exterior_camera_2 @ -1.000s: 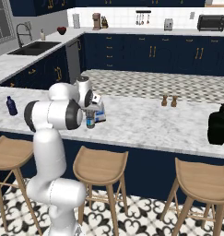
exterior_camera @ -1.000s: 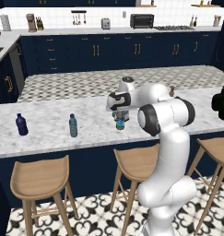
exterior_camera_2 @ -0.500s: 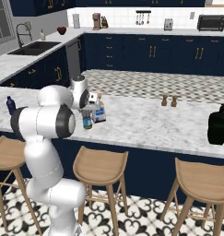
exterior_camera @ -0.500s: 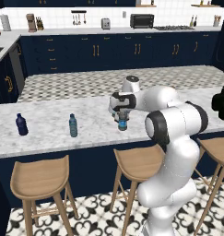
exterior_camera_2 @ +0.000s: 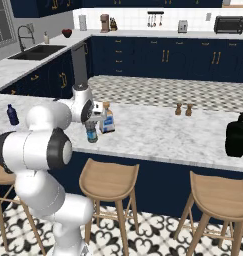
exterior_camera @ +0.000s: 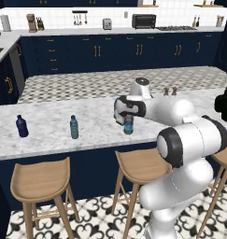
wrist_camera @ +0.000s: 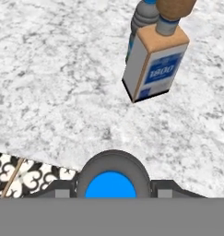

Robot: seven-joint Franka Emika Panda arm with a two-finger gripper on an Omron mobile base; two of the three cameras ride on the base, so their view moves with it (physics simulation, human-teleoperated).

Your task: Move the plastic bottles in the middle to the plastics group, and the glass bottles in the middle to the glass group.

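My gripper [exterior_camera: 128, 118] [exterior_camera_2: 91, 125] [wrist_camera: 111, 191] is shut on a clear plastic bottle [exterior_camera: 128, 126] [exterior_camera_2: 91, 134] with a blue cap [wrist_camera: 110, 184], close to the counter's near edge. Just beyond it stands the squarish glass bottle [exterior_camera_2: 108, 120] [wrist_camera: 155, 64] with a brown stopper, and a second plastic bottle [wrist_camera: 143, 16] is partly hidden behind that. The plastics group is far left: a navy bottle [exterior_camera: 22, 126] [exterior_camera_2: 12, 114] and a teal bottle [exterior_camera: 74, 127]. At the far right large black glass bottles stand close together.
Two small shakers [exterior_camera: 170, 91] [exterior_camera_2: 183, 108] stand further back on the marble counter [exterior_camera: 49, 119]. Wooden stools [exterior_camera: 40, 179] [exterior_camera_2: 109, 180] line the front below the counter edge. A sink [exterior_camera_2: 35, 50] lies at the back left.
The arm has swung and drawn the held plastic bottle a little away from the glass bottle, toward the counter's near edge. The other bottles have not moved.
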